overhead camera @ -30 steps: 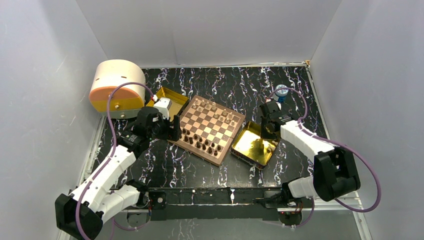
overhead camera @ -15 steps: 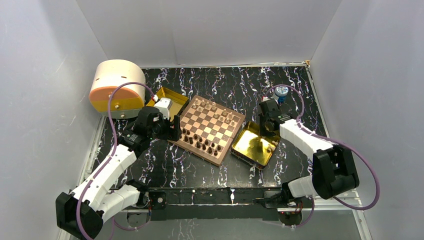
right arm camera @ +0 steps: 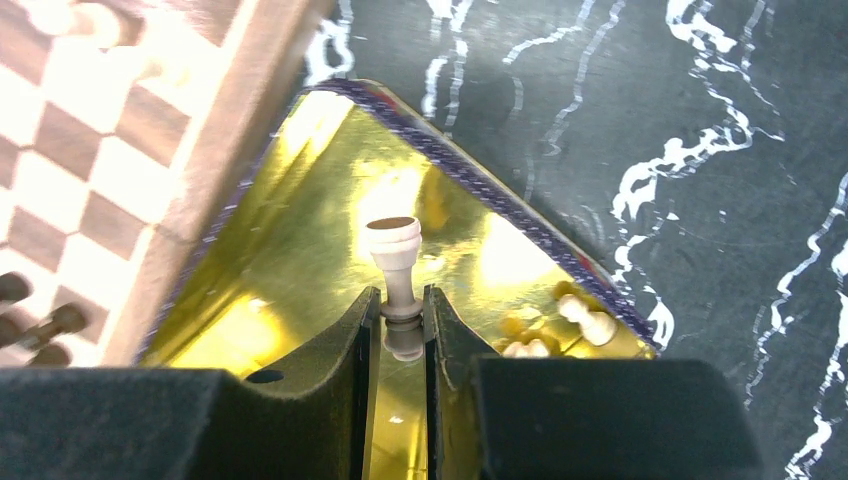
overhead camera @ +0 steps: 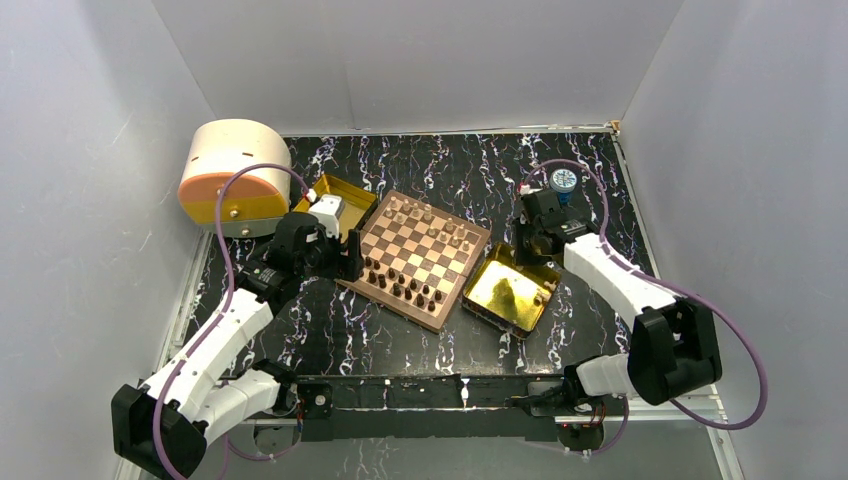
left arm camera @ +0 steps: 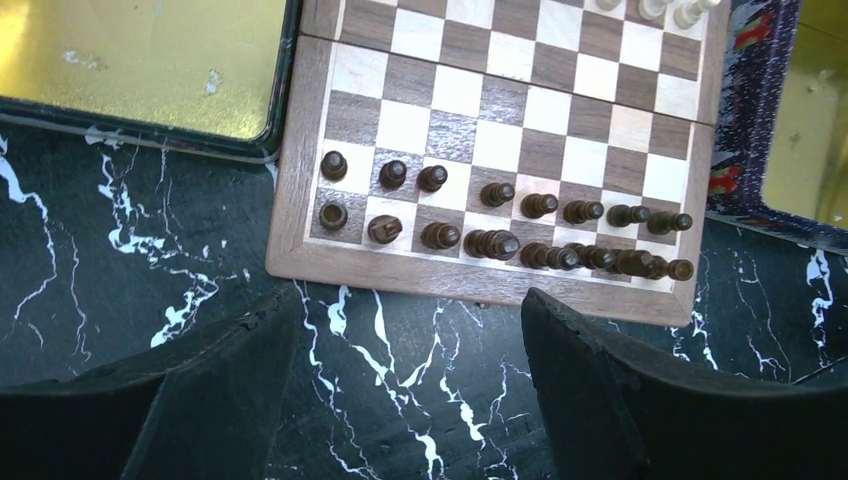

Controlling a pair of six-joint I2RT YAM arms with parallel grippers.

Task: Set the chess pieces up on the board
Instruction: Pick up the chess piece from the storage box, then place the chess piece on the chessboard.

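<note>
The board (overhead camera: 424, 258) lies mid-counter, turned askew in the top view; dark pieces (left arm camera: 497, 230) fill its two near rows; toward 3 o'clock in the left wrist view they overlap and cannot be counted surely. Light pieces (overhead camera: 428, 216) stand along the far edge, too small from above to tell their kinds; the left wrist view cuts them off at its top. One light piece (right arm camera: 394, 250) is pinched at its stem by the right hand (right arm camera: 402, 325), jaws narrow on it, its wide base pointing away from the wrist. It is over the gold tray (right arm camera: 290, 280) at the board's 4 o'clock; the top view does not show the piece at all. A few loose light pieces (right arm camera: 580, 318) lie in the tray's corner, blurred by glare.

The left hand (left arm camera: 410, 305) hangs wide and empty just off the board's near-left edge, over the black marbled counter (left arm camera: 120, 230). A second gold tray (overhead camera: 350, 195) sits at the board's 10 o'clock, partly behind the left arm; a round cream-and-orange container (overhead camera: 230, 175) lies beyond it; a small blue-capped thing (overhead camera: 563, 181) at 2 o'clock is unclear.
</note>
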